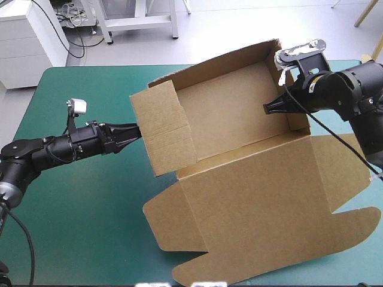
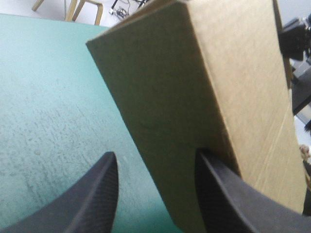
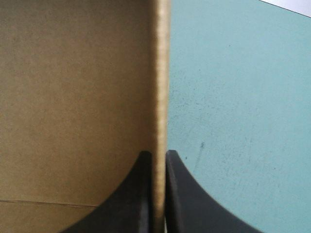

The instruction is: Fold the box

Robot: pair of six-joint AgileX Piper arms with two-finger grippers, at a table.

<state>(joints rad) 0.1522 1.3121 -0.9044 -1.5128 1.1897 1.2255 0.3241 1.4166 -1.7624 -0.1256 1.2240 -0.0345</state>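
On the middle and right of the table, over the teal-green cover (image 1: 78, 233), I see the box (image 1: 233, 113) as an open tray of brown board. Its walls are raised and its lid (image 1: 269, 221) lies flat toward the near edge, with the side flaps spread out above the cover.

My left gripper (image 1: 136, 133) comes in from the left and meets the outside of the box's left wall (image 1: 161, 128). From the left wrist, its black fingers (image 2: 92, 194) stand well apart. A corner of that wall reaches into the gap and sits against one finger, while the other is clear of the board with cover showing beside it. It has hold of nothing.

My right gripper (image 1: 267, 107) reaches over from the right, its tip inside the tray at the right wall (image 1: 300, 119). From the right wrist, the right gripper (image 3: 158, 153) is pinched nearly closed on the thin edge of that wall, one finger on the inner brown face and one on the outer side, with bare cover beyond
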